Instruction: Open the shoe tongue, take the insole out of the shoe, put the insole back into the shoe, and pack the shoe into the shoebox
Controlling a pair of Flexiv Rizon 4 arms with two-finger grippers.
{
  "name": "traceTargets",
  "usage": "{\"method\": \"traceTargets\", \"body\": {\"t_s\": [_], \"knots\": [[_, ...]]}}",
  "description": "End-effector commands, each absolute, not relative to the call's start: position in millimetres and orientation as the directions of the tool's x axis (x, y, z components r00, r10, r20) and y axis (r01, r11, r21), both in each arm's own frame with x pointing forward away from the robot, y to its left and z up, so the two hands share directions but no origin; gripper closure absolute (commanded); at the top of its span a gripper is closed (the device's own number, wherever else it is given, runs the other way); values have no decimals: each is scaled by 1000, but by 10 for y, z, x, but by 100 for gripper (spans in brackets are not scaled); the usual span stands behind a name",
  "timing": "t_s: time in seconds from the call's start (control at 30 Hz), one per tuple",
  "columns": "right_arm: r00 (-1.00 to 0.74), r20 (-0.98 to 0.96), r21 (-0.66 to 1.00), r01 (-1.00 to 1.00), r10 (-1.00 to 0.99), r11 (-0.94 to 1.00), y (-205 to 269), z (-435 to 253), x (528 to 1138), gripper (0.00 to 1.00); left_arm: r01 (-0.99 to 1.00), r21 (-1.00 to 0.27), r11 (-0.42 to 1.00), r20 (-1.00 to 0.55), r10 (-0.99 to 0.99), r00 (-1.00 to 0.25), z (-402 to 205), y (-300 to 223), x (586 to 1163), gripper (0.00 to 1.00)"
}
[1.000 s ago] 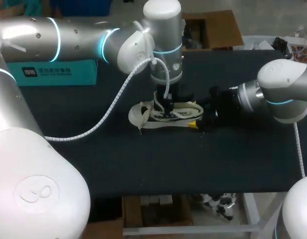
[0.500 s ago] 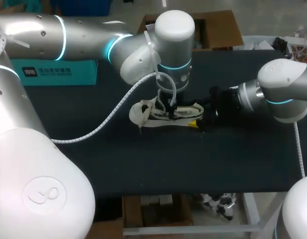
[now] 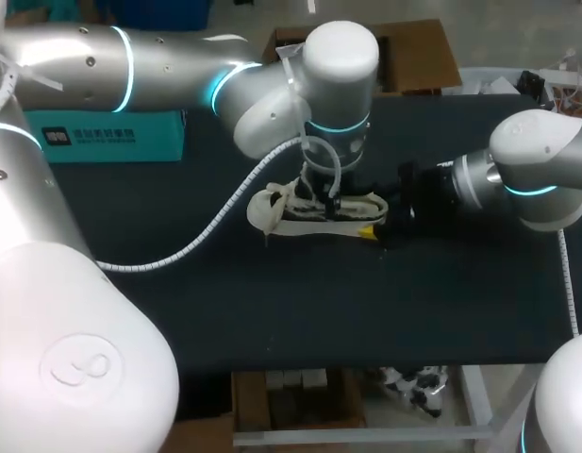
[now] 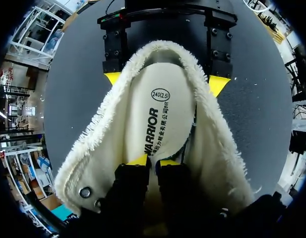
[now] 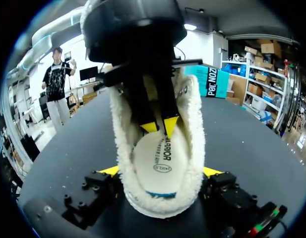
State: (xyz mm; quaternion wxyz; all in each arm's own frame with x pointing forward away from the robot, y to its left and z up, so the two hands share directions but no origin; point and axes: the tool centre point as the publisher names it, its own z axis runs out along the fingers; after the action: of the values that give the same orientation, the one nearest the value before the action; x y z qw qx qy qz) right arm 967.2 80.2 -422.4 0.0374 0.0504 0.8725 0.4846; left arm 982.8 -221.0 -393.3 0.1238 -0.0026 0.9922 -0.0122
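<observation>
The left gripper (image 4: 152, 161), fingers nearly together, fills the mouth of the shoe (image 3: 300, 226) from above. The right gripper (image 5: 161, 171) clasps the heel, closing the side toward the right edge of the worktop (image 3: 366, 311). Toe end and near edge lie open, and the shoebox (image 3: 111, 137) lines the far left corner.

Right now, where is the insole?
In the left wrist view the insole lies inside the shoe, directly under the left gripper. The right gripper grips the shoe's heel end, near the middle of the table.
</observation>
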Motion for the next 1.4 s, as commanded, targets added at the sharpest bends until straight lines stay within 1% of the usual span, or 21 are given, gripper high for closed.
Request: {"method": "traceTargets", "body": {"t_s": [0.03,0.33,0.57,0.83,0.87,0.9,0.97,1.0,1.27,1.4], "knots": [[-993,-15,852,48,116,521,841,-4252,9625,100,18,-108,994,-235,-8,-972,-4089,-2166,10024,100],[-993,-15,852,48,116,521,841,-4252,9625,100,87,-254,963,-173,43,-984,-3529,-2152,9852,100],[-993,-15,852,48,116,521,841,-4252,9625,100,125,-328,936,-139,83,-987,-3296,-2185,9762,100],[-993,-15,852,48,116,521,841,-4252,9625,100,141,-327,934,-115,109,-987,-3331,-2285,9721,100],[-993,-15,852,48,116,521,841,-4252,9625,100,143,-325,935,-112,112,-987,-3345,-2305,9712,83],[-993,-15,852,48,116,521,841,-4252,9625,100,146,-321,936,-111,115,-987,-3358,-2326,9695,70],[-993,-15,852,48,116,521,841,-4252,9625,100,149,-315,937,-112,119,-987,-3370,-2364,9683,57],[-993,-15,852,48,116,521,841,-4252,9625,100,151,-311,938,-114,121,-986,-3378,-2395,9675,54],[-993,-15,852,48,116,521,841,-4252,9625,100,178,-312,933,-117,148,-982,-3401,-2550,9613,42],[-993,-15,852,48,116,521,841,-4252,9625,100,206,-316,926,-137,171,-976,-3380,-2602,9531,41]]}}
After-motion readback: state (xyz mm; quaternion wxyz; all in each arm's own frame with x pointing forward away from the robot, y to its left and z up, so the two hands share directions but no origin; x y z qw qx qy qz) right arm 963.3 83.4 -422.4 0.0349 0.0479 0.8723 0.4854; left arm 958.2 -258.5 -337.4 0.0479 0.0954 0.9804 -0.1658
